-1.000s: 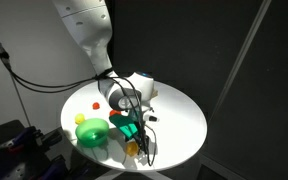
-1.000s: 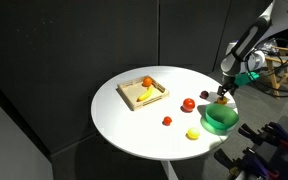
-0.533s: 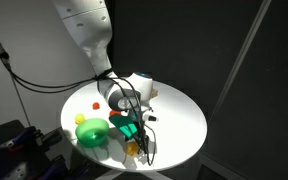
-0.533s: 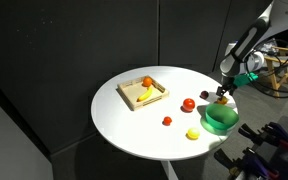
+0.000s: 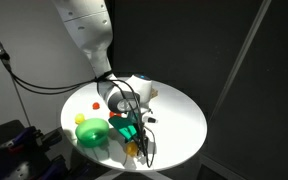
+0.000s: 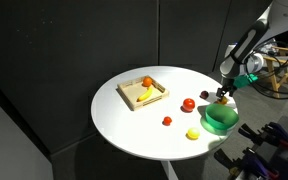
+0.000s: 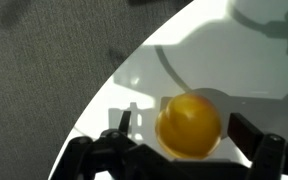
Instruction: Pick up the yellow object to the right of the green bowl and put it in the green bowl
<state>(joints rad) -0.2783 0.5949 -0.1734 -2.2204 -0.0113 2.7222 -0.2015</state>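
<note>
The yellow object (image 7: 189,123) is a small rounded orange-tinged lump on the white table. In the wrist view it lies between my gripper's (image 7: 185,128) two fingers, which are open with a gap on each side of it. In an exterior view the gripper (image 5: 132,134) reaches down just beside the green bowl (image 5: 92,133), and the yellow object (image 5: 133,149) shows below the fingers near the table edge. In an exterior view the gripper (image 6: 222,96) hangs at the far rim of the green bowl (image 6: 220,120), and the yellow object is hard to make out.
A square wooden tray (image 6: 155,96) holds a long yellow piece and an orange piece. Two red pieces (image 6: 188,104) (image 6: 167,121) and a pale yellow-green ball (image 6: 193,133) lie on the round white table (image 6: 134,130). The table edge is close to the gripper.
</note>
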